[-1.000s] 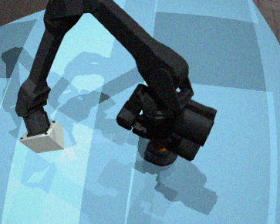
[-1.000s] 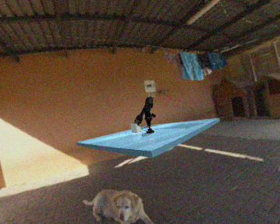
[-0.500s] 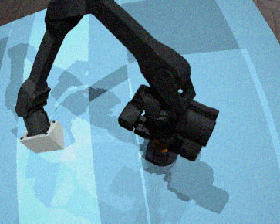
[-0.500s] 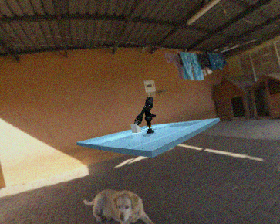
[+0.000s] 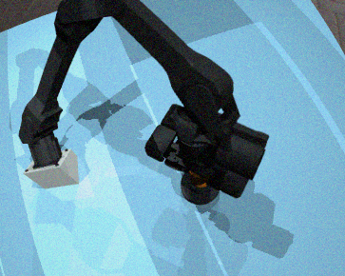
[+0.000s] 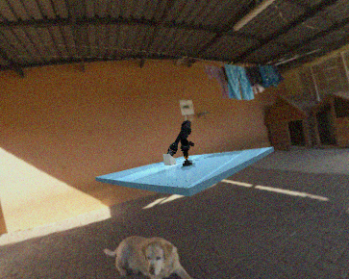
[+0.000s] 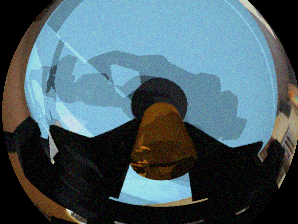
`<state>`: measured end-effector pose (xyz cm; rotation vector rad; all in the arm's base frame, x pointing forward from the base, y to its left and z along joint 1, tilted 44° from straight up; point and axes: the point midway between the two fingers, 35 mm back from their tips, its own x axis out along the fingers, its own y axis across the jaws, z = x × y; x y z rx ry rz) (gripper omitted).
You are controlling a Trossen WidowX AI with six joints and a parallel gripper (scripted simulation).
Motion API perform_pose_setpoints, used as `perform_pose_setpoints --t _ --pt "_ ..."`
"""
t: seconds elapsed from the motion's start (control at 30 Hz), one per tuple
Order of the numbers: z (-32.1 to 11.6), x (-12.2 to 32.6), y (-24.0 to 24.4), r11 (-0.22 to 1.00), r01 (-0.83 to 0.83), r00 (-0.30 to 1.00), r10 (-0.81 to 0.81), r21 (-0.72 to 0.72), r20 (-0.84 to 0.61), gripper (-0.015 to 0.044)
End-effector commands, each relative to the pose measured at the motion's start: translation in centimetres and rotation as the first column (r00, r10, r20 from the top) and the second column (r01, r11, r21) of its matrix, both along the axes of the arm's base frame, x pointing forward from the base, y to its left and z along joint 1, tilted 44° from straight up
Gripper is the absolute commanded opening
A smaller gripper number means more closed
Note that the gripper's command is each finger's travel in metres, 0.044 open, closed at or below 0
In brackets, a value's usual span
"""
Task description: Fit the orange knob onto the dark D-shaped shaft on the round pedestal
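The blue table (image 5: 302, 190) (image 6: 181, 185) (image 7: 210, 40) fills most of the top view. The black arm (image 5: 150, 38) (image 6: 174, 145) arches over it from a pale base at lower left. Near the top view's centre, the fingers (image 5: 198, 173) grip the orange knob (image 5: 198, 179) (image 7: 165, 142). The round dark pedestal (image 5: 200, 192) (image 7: 159, 90) shows beside the knob's narrow end, at the wrist view's centre; whether they touch, I cannot tell.

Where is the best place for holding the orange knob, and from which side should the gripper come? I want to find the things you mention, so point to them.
Probably grip the opposite sides of the orange knob (image 5: 198, 179) (image 7: 164, 131), coming from above: it sits over the round pedestal (image 5: 201, 196) (image 7: 146, 90), its sides exposed.
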<state>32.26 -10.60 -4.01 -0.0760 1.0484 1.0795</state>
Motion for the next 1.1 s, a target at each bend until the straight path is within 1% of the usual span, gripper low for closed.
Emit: perform_pose_setpoints --t 0.0,0.1,0.3,1.07 --pt "0.33 -0.34 0.00 1.000 0.000 1.000 0.000 0.006 -0.001 0.0000" --pt "0.40 -0.40 0.00 1.000 -0.019 1.000 0.019 0.004 0.017 0.0000" --pt "0.32 -0.29 0.04 0.988 -0.151 0.978 0.152 -0.019 0.141 0.0000" --pt "-0.01 0.10 0.09 0.988 -0.151 0.978 0.152 -0.019 0.141 0.0000"
